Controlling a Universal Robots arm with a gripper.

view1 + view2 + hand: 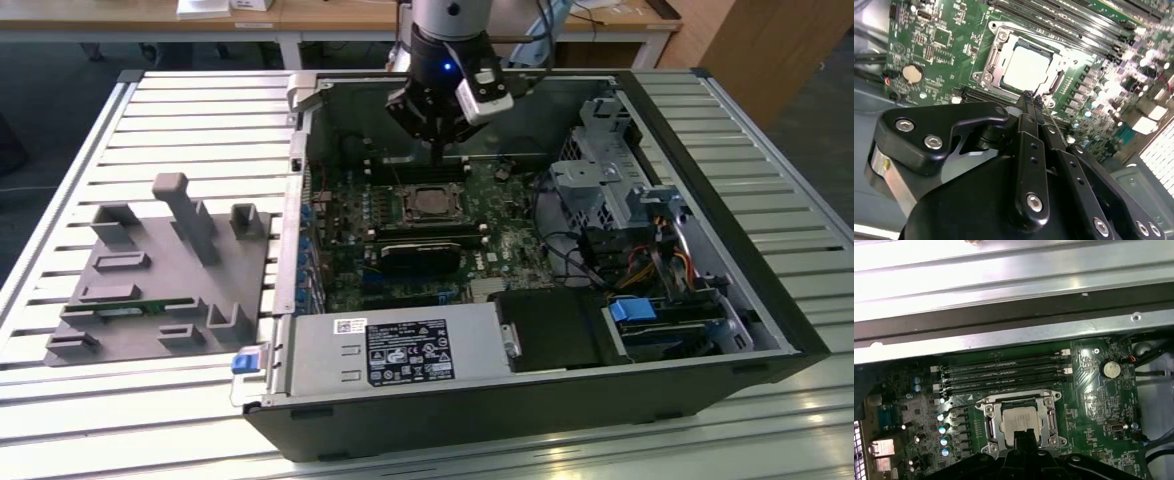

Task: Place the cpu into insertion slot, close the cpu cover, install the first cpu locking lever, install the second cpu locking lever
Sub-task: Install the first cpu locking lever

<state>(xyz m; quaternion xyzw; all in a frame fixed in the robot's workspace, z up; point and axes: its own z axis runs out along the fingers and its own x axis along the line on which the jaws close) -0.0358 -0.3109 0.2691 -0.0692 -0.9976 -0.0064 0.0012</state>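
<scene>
The cpu [1029, 67] lies flat in the insertion slot [404, 200] on the green motherboard, its silvery top showing in both wrist views [1019, 419]. The cpu cover [996, 52] is down around it as a silver frame [991, 422]. A thin wire lever [971, 402] runs from the socket's edge; I cannot tell whether it is latched. My gripper [1031, 96] is shut with nothing between its fingers. It hangs just above the socket's edge [439, 160], its tips showing in the first wrist view [1025, 434].
Long black memory slots [999, 372] flank the socket, and a black heatsink block [414, 255] sits beside it. The case walls, a drive cage [614, 190] and a power supply [400, 350] box in the board. A grey fixture [160, 270] lies on the table at the exterior view's left.
</scene>
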